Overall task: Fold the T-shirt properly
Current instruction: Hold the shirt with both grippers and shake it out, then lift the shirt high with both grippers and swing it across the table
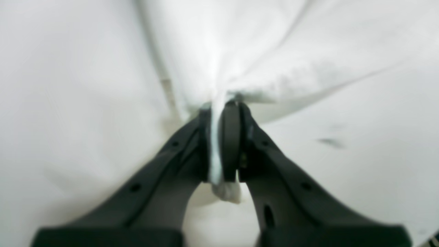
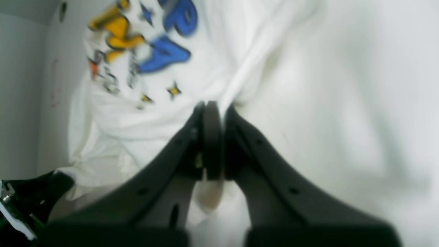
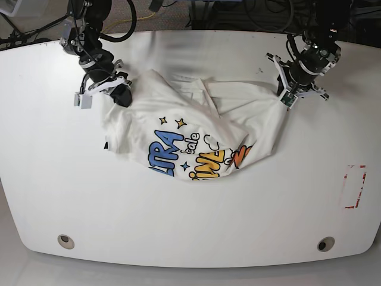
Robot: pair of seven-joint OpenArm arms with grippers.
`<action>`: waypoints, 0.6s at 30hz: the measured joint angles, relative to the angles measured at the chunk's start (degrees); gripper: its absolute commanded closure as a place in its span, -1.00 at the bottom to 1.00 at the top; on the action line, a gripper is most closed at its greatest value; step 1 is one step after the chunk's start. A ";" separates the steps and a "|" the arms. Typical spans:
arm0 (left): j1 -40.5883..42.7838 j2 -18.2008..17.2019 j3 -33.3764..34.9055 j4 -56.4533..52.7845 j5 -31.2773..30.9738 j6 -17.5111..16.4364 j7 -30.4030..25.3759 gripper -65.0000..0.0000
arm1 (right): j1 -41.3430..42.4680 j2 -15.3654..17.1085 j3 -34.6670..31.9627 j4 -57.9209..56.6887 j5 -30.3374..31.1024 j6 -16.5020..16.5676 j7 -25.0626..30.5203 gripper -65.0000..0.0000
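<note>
1. Lying crumpled on the white table (image 3: 53, 179), toward the far middle: the T-shirt (image 3: 196, 128), print side up, blue and yellow lettering facing the near edge.
2. Pinched at the shirt's far right edge by the left gripper (image 1: 221, 113), jaws pressed together on a bunched white fold (a tuft of cloth poking out below the pads).
3. Clamped at the shirt's far left corner by the right gripper (image 2: 214, 109), jaws pressed together with cloth drawn up between them.
4. Stretched between both grips, with creases running across the far hem.
5. Marked near the right table edge: a red dashed rectangle (image 3: 355, 186), well apart from the shirt.
</note>
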 measured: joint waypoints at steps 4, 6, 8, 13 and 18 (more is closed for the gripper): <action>-2.64 0.02 -0.92 -0.31 0.20 0.22 1.53 1.00 | 1.92 1.81 -0.24 3.61 -0.04 0.74 -0.83 1.00; -4.37 0.02 -1.03 -0.31 0.15 0.20 2.03 1.00 | 4.72 2.95 -0.24 3.65 -0.26 0.83 -0.61 1.00; -6.25 0.04 -1.07 -0.22 0.00 0.20 4.48 1.00 | 6.95 5.01 -0.24 3.65 -0.35 0.90 -0.35 1.00; -9.11 -0.13 -1.07 -0.11 0.00 0.17 7.04 1.00 | 12.85 7.78 -0.15 0.63 -0.33 0.90 -0.44 1.00; -13.68 -0.35 -1.09 -0.02 0.33 0.15 8.87 1.00 | 19.28 10.88 -0.24 -4.66 -0.39 1.01 -0.72 1.00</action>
